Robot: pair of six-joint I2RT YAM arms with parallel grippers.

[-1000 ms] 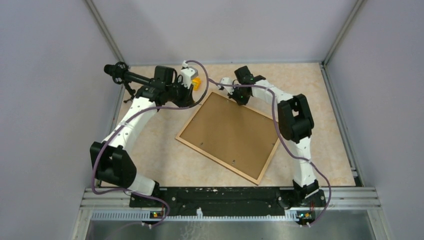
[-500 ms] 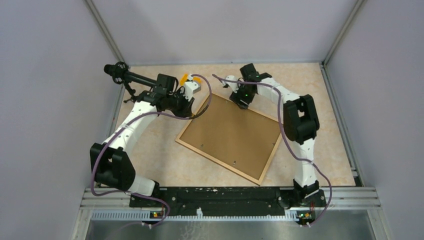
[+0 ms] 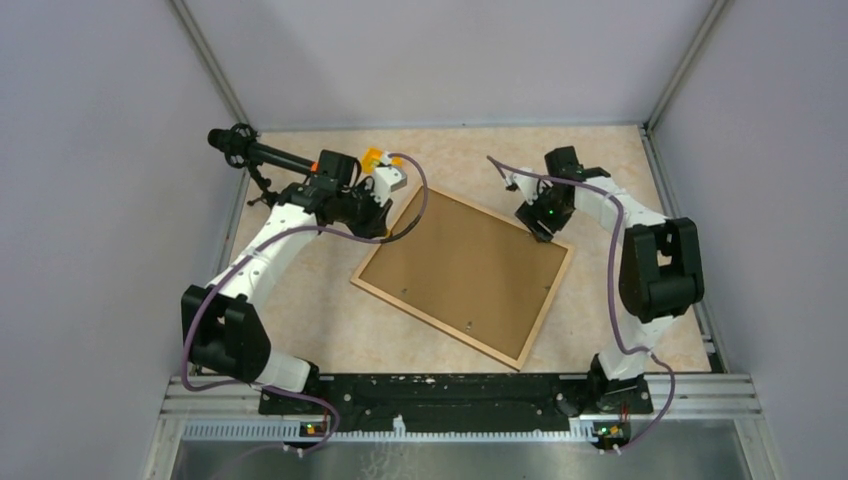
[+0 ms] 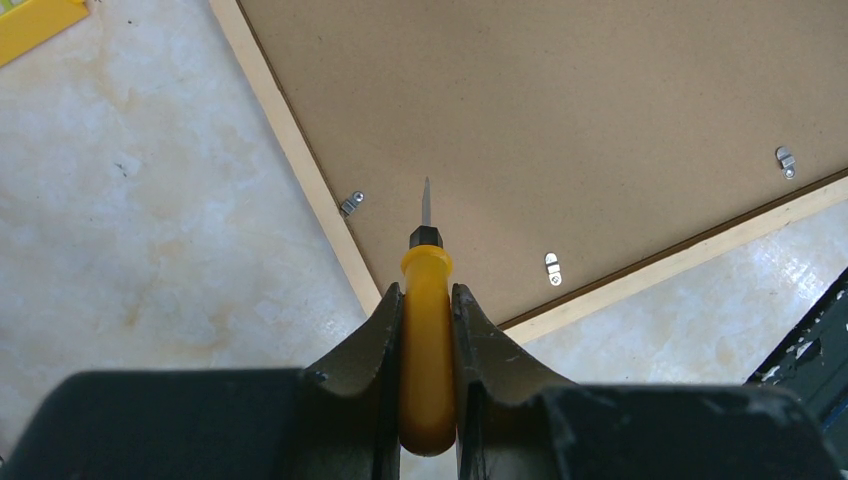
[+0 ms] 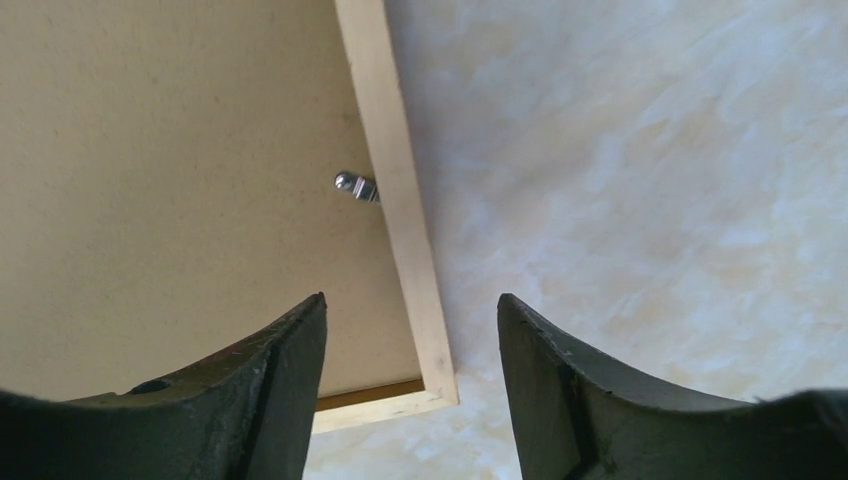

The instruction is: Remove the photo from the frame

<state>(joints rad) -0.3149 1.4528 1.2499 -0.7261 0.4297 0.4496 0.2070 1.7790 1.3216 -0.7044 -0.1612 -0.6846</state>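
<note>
Picture frame (image 3: 465,275) lies back-up on the mottled surface (image 3: 620,170). By the frame's left corner, the left claw (image 4: 427,292) clamps a yellow-handled screwdriver (image 4: 426,262), its tip over the backing near a metal clip (image 4: 351,203); contact is unclear. Over the frame's right corner, the right claw (image 5: 410,300) hangs with jaws wide, holding nothing.

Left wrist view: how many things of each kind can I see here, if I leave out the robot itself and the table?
frame, back side up: 1
metal clips near its rim: 3
screwdriver with yellow handle: 1
yellow object, cut off at the picture's corner: 1
Total: 6
</note>
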